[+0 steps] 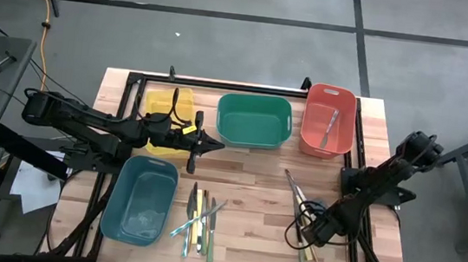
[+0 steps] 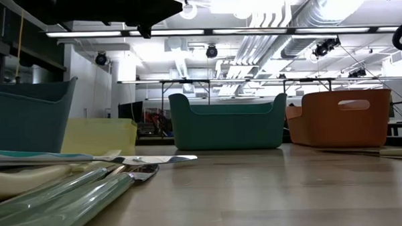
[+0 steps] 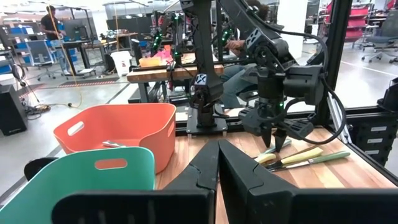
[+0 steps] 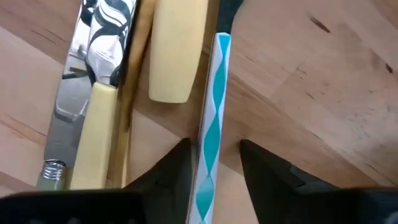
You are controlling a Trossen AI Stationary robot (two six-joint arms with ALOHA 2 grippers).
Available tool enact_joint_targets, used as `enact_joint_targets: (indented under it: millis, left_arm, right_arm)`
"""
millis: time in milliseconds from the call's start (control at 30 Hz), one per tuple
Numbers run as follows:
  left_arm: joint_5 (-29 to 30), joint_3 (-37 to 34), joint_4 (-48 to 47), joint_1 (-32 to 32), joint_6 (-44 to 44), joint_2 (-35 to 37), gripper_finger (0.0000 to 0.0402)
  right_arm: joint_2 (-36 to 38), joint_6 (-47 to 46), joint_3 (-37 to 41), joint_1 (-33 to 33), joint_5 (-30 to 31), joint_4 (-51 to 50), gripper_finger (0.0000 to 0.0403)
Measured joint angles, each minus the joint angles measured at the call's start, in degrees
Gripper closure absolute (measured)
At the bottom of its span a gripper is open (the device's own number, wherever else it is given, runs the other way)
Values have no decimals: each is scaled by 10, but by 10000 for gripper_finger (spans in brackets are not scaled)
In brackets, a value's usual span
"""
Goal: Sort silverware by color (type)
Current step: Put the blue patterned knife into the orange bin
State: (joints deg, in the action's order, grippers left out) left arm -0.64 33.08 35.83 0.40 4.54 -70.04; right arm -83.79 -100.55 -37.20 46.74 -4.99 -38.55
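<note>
- My right gripper is down on the table's right side, over the right-hand pile of silverware.
- Right wrist view: its two dark fingers straddle a thin teal-and-white striped stick. Small gaps on both sides, so partly open and not clamped on it.
- Just beside that stick lie a pale yellow handle, a second yellow handle and a shiny metal blade, all on the wood.
- Left wrist view shows the same right gripper pointing down at yellow and green handled pieces.
- My left gripper is pinched shut, empty, hovering above the table between the yellow bin and the green bin.
- Second pile of silverware lies front centre, just right of the teal bin: yellow, green and light-blue handles, some crossing each other.
- The red bin at the back right holds one silver-grey utensil.
- Teal bin contents: empty.
- Low view: green and pale handles lie close in front, with a blade tip behind them.
- Table is bare wood in the middle.
</note>
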Motion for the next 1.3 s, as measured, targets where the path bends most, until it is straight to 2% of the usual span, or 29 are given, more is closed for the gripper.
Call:
enact_joint_targets:
  millis: [200,367,500,700,933,1067,1200,1300]
  left_arm:
    - [0,0,0,0,0,0,399]
    - [0,0,-5,0,-5,0,399]
    - [0,0,-5,0,-14,0,399]
    - [0,0,-5,0,-14,0,399]
    - [-3,0,-5,0,-14,0,399]
    - [-3,0,-6,0,-14,0,399]
    - [-3,0,1,0,-16,0,399]
    - [-8,0,12,0,-27,0,399]
  right_arm:
    - [-1,-10,1,0,-2,-10,386]
    - [-1,-12,1,0,-2,-12,373]
    - [-1,-11,1,0,-2,-13,392]
    - [13,-12,1,1,0,-17,393]
    - [60,-14,-42,1,20,-181,393]
    - [95,-14,-73,1,95,-234,393]
    - [124,2,-81,0,253,-216,393]
    - [135,44,-63,-6,359,-144,393]
